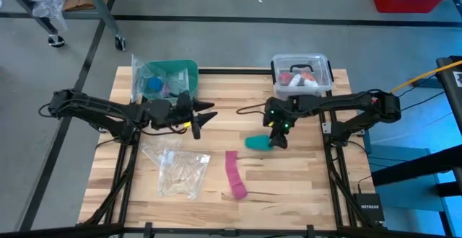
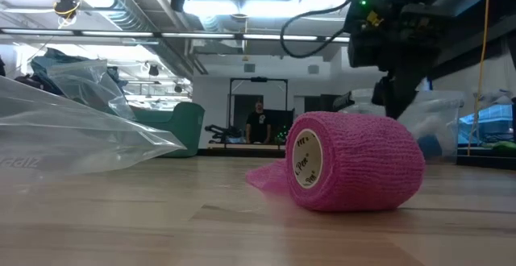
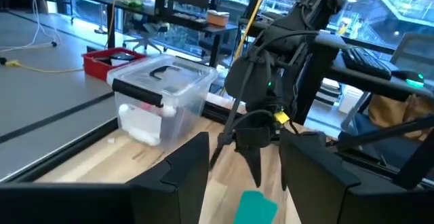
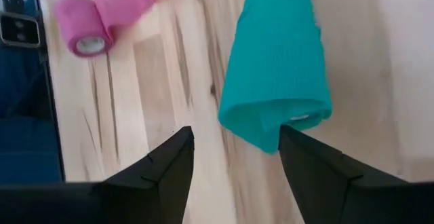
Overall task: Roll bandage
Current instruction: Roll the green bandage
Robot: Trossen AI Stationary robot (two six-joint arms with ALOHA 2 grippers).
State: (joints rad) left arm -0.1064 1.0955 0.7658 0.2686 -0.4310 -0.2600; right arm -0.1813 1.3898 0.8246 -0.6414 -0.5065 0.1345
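The teal-green bandage point(image 1: 256, 143) lies on the table right of centre, partly rolled. In the right wrist view its roll point(image 4: 271, 119) lies just ahead of the fingers, and its flat strip point(image 4: 278, 34) runs away from them. My right gripper point(image 1: 278, 140) is open and points down just right of the bandage point(image 3: 256, 207). Its fingers point(image 4: 234, 132) stand apart over the roll's end. My left gripper point(image 1: 207, 115) is open and empty. It is held level above the table's far left half and points toward the right arm. My right gripper has one fingertip point(image 4: 291, 139) standing in front of the teal roll's end point(image 4: 298, 119). I cannot tell whether it touches the roll. The other finger stands over bare wood beside the roll.
A pink bandage strip point(image 1: 232, 169) with its roll point(image 1: 239, 191) lies toward the near edge, large in the low view point(image 2: 355, 163). A clear plastic bag point(image 1: 177, 169) lies near left. A green bin with clear bags and a blue item and a clear lidded box point(image 1: 302, 76) stand along the far edge.
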